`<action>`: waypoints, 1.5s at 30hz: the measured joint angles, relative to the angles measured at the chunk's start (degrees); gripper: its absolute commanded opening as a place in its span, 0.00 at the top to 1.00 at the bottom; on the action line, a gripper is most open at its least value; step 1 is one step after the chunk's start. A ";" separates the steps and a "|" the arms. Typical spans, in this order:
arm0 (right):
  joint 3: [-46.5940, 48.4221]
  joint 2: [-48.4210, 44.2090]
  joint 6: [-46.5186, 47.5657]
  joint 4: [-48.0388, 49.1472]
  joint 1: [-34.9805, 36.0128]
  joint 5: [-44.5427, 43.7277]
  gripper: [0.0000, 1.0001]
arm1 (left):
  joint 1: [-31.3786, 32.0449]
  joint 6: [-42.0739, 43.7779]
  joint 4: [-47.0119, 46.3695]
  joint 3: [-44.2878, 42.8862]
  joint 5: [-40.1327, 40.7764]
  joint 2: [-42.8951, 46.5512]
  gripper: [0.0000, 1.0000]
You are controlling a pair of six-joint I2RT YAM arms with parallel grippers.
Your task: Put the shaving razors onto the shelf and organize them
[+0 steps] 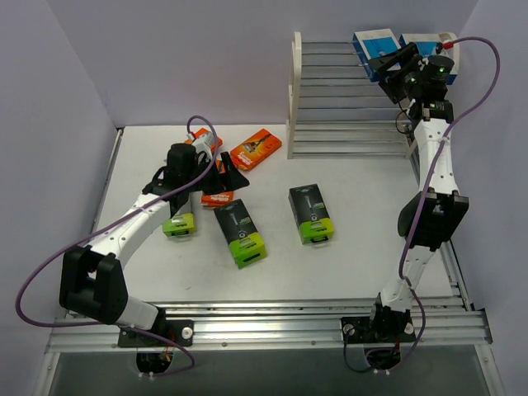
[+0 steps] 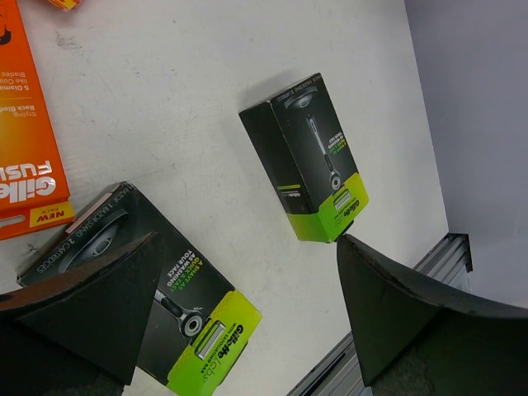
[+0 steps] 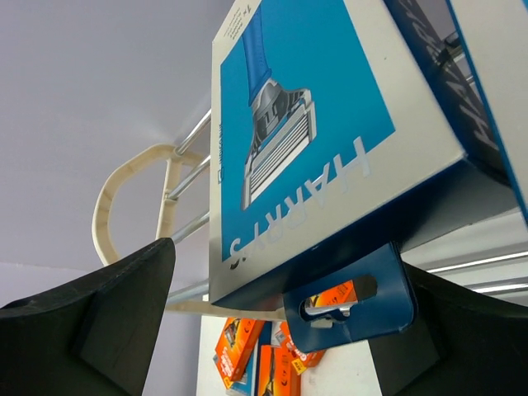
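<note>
The left arm [image 1: 124, 231] and right arm [image 1: 437, 165] share slim white links, bulky black joint housings, a looping purple cable [image 1: 403, 257] each and broad matte-black wedge-shaped fingers [image 2: 396, 322], with a small green light [image 1: 443, 70] on the right wrist housing.

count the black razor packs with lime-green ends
3, all on the white table: the right black cardboard pack with a lime-green end near the centre, the middle black pack left of it, and the left black pack partly under the left arm. Another could hide under it.
</note>
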State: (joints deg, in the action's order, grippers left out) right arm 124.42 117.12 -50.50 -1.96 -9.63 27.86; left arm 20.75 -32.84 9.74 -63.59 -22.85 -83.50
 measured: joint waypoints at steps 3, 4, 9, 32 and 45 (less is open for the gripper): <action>1.55 1.70 -0.33 0.00 0.35 0.13 0.18 | -0.11 0.00 0.00 0.00 -0.04 0.00 0.06; 1.95 2.21 -0.42 0.00 0.35 0.11 0.18 | -0.13 0.00 0.00 0.00 -0.09 0.00 0.06; 3.78 4.04 -0.85 0.00 0.52 0.33 0.18 | -0.15 -0.02 0.00 -0.09 -0.39 -0.44 0.06; -3.74 -1.01 3.02 1.36 1.14 1.16 0.07 | -0.26 -0.57 -0.02 -0.13 -1.46 -0.87 0.06; -14.38 -11.41 7.48 -0.94 0.96 2.64 0.06 | -0.61 -0.09 0.04 -0.20 -1.44 -0.87 0.06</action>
State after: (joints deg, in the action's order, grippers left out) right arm 110.04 105.71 -43.03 -2.90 -8.67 30.50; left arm 20.14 -32.93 9.78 -63.79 -24.29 -84.38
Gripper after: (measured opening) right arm 0.937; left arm 0.941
